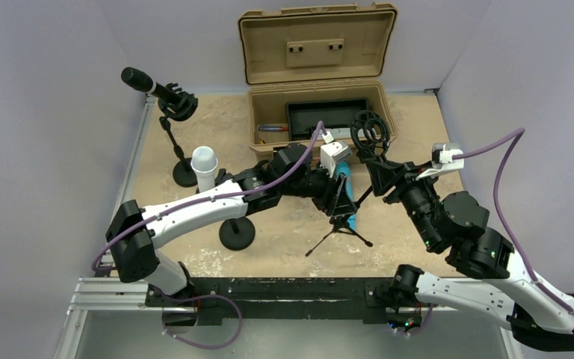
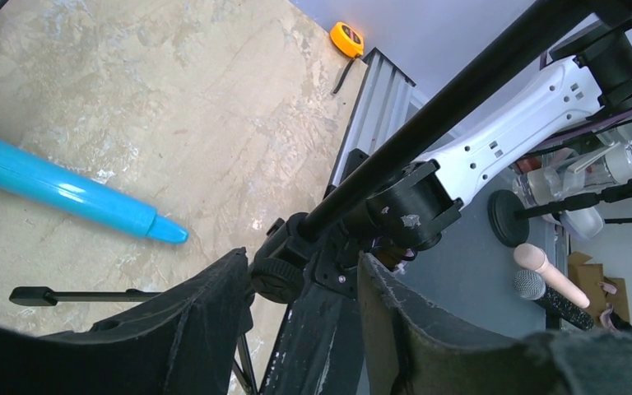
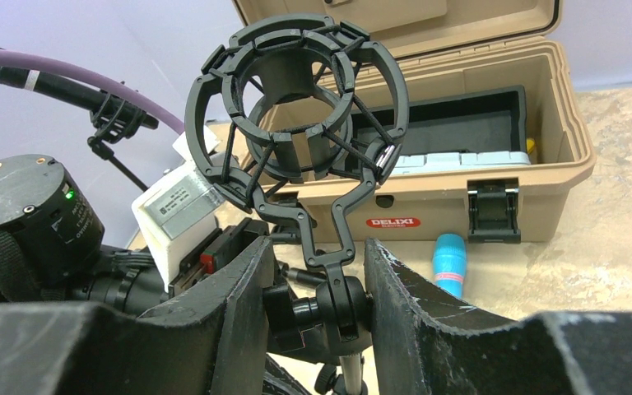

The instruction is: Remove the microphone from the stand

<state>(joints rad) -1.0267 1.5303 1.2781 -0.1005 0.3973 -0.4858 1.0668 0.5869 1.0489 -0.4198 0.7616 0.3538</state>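
The blue microphone lies flat on the table beside the black tripod stand. It also shows in the left wrist view and in the right wrist view. The stand's black shock mount is empty. My left gripper is closing on the stand's pole. My right gripper is shut on the swivel joint just under the shock mount. In the top view the left gripper and the right gripper flank the stand.
An open tan case stands right behind the stand. A black microphone in a stand is at the back left. A white microphone stands on a round-base stand by my left arm.
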